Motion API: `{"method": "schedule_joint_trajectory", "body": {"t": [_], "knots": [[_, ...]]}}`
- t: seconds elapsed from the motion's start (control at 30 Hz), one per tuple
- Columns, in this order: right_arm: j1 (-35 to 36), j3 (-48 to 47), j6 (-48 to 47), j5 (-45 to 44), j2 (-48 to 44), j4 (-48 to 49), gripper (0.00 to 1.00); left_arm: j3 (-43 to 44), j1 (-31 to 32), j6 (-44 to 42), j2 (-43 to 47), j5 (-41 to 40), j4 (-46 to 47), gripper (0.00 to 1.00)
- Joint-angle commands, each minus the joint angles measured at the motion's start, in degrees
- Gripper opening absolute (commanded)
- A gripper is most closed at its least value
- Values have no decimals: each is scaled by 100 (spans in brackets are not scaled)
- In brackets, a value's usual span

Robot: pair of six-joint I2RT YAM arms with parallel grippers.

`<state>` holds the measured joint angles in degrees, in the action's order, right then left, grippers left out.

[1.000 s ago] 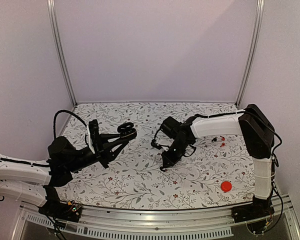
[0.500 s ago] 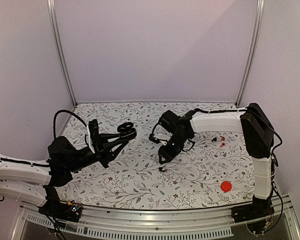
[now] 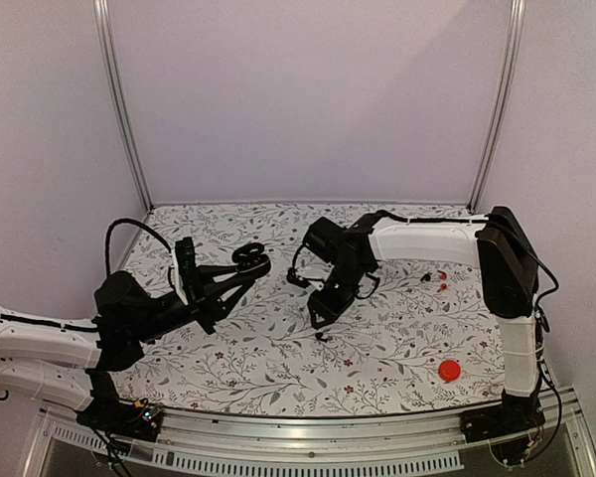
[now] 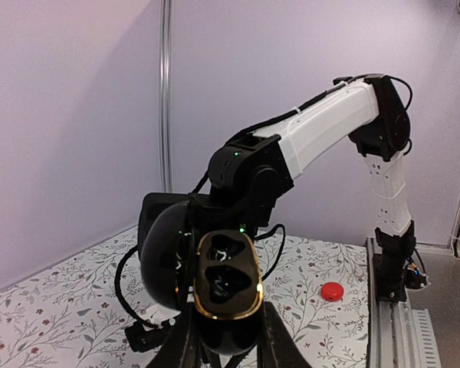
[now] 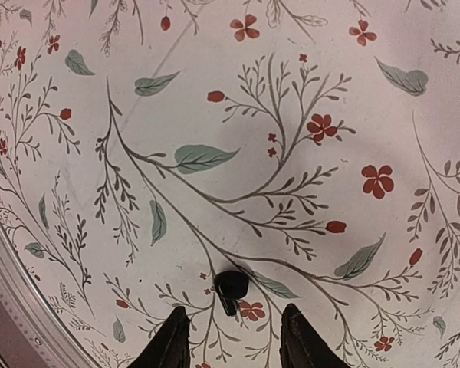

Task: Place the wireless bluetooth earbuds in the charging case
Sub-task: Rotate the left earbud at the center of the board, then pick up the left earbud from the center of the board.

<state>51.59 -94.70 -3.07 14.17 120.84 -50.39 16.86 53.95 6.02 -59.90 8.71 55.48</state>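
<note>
My left arm [image 3: 139,313] holds the small glossy black clamshell charging case [image 3: 250,258] up off the floral-patterned bench [image 3: 278,368]. The left jaws are pinching its lower half from both sides. I judge it is held there, lid swung open and mouth turned upward, so the right side can load it in the air.

My right arm [image 3: 427,240] reaches in over the middle of the bench, nose down. The right jaws are spread and hold nothing. Just below them one small black stemmed earbud [image 5: 231,288] lies on the cloth, ahead of the gap between the fingertips [image 5: 174,337]. That line-up suits a straight drop and pinch, and the bud is small enough to skid if I close off-centre.

The left wrist view alone shows the case's inside: a gold-rimmed base [image 4: 228,285] with two dark wells and the lid folded off to the left. I cannot tell whether a bud already sits in either well. The right wrist view alone shows the earbud's shape. From the top camera it is only a dark speck [image 3: 323,336], but that view shows the speck and the case are well apart. A flat red disc [image 3: 449,371] lies off near the right arm's base.
</note>
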Motion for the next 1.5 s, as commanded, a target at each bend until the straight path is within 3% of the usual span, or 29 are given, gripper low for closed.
{"method": "schedule_joint_trajectory", "body": {"t": [0.0, 0.6, 1.47], "knots": [[70, -291, -114, -178, 273, -352, 40, -78, -95, 19, 68, 25, 213, 18], [291, -862, -115, -449, 933, -838, 39, -165, -94, 26, 99, 4, 249, 18], [562, -1238, -10, -931, 1261, -1182, 19, -201, -88, 43, 114, 25, 310, 18]]}}
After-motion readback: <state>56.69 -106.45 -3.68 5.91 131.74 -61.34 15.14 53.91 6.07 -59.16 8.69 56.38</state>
